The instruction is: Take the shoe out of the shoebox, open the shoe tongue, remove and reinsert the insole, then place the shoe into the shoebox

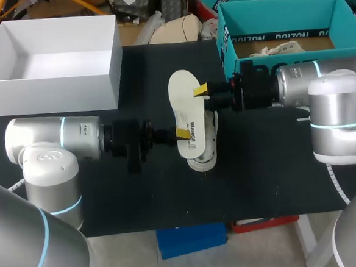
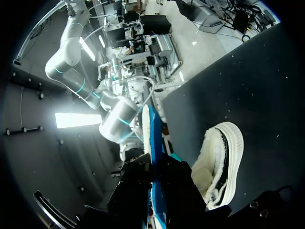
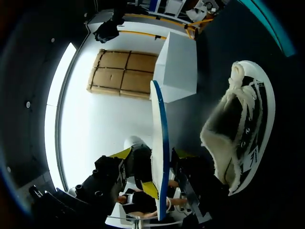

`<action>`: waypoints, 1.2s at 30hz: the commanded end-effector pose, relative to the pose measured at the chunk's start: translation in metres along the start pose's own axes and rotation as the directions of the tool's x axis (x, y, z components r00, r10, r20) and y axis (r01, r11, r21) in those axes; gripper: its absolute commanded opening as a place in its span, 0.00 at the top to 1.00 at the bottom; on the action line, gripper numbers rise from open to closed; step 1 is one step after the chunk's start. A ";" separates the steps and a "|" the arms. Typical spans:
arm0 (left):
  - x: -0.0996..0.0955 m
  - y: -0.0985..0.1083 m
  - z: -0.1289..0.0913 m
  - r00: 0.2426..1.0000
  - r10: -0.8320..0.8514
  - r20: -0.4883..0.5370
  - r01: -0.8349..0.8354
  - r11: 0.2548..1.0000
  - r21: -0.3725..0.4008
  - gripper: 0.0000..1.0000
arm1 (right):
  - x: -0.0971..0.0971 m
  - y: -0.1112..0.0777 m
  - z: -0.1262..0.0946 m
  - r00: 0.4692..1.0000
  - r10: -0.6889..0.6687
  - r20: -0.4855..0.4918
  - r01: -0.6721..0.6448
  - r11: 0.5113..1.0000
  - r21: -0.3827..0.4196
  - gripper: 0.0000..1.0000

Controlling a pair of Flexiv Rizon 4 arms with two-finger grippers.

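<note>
A white insole (image 1: 185, 108) hangs in the air above the white-and-black shoe (image 1: 208, 145), which stands upright on the black table. My left gripper (image 1: 181, 133) is shut on the insole's near end. In the left wrist view the insole (image 2: 150, 143) shows edge-on with its blue underside, and the fleece-lined shoe (image 2: 221, 162) lies beside it. My right gripper (image 1: 202, 92) comes in at the insole's far side. In the right wrist view the insole (image 3: 159, 133) stands edge-on between the open fingers of the right gripper (image 3: 159, 167), with the shoe (image 3: 243, 138) off to one side.
The teal shoebox (image 1: 279, 4) stands open at the back right, with something pale inside it behind my right arm. A white open box (image 1: 58, 81) sits at the back left, also seen as the white box (image 3: 181, 67) ahead of my right gripper. The black table (image 1: 261, 182) runs to its front edge.
</note>
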State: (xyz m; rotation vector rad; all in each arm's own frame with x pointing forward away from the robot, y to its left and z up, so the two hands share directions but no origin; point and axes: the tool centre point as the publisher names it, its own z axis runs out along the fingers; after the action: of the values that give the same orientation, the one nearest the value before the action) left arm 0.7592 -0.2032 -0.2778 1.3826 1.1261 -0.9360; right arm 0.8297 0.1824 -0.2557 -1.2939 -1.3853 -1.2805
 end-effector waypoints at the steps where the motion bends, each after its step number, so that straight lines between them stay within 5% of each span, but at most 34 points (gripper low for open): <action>1: 0.000 -0.001 0.001 1.000 0.002 -0.003 -0.002 1.000 -0.003 1.00 | -0.006 0.003 0.014 1.000 0.004 0.001 -0.004 1.000 0.011 0.52; 17: 0.000 -0.001 0.001 1.000 0.002 -0.003 -0.002 1.000 -0.003 1.00 | -0.013 -0.002 0.025 1.000 0.017 -0.008 -0.017 1.000 0.016 0.63; 19: 0.000 -0.001 0.001 1.000 0.002 -0.003 -0.002 1.000 -0.003 1.00 | -0.013 -0.001 0.025 1.000 0.016 -0.005 -0.016 1.000 0.016 0.73; 20: 0.000 -0.001 0.001 1.000 0.002 -0.003 -0.002 1.000 -0.003 1.00 | -0.012 0.000 0.024 1.000 0.013 0.000 -0.013 1.000 0.015 1.00; 30: -0.002 -0.002 0.001 0.999 0.006 -0.040 -0.006 1.000 0.010 1.00 | -0.012 0.000 0.024 1.000 0.017 0.014 -0.017 1.000 0.022 1.00; 31: -0.003 -0.003 0.000 0.997 0.030 -0.074 -0.029 0.999 0.019 0.11 | -0.012 0.000 0.024 1.000 0.017 0.014 -0.017 1.000 0.022 1.00; 32: -0.004 -0.003 -0.004 0.993 0.050 -0.106 -0.049 0.999 0.011 0.00 | -0.012 0.000 0.024 1.000 0.017 0.014 -0.017 1.000 0.022 1.00; 36: -0.006 -0.001 -0.029 0.961 0.103 -0.257 -0.106 0.994 0.003 0.00 | -0.012 0.000 0.024 1.000 0.017 0.014 -0.017 1.000 0.022 1.00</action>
State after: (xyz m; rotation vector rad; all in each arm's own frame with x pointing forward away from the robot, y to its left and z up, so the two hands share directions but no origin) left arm 0.7659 -0.1924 -0.2843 1.4889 1.1596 -0.7936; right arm 0.8326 0.2033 -0.2712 -1.2966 -1.3907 -1.2454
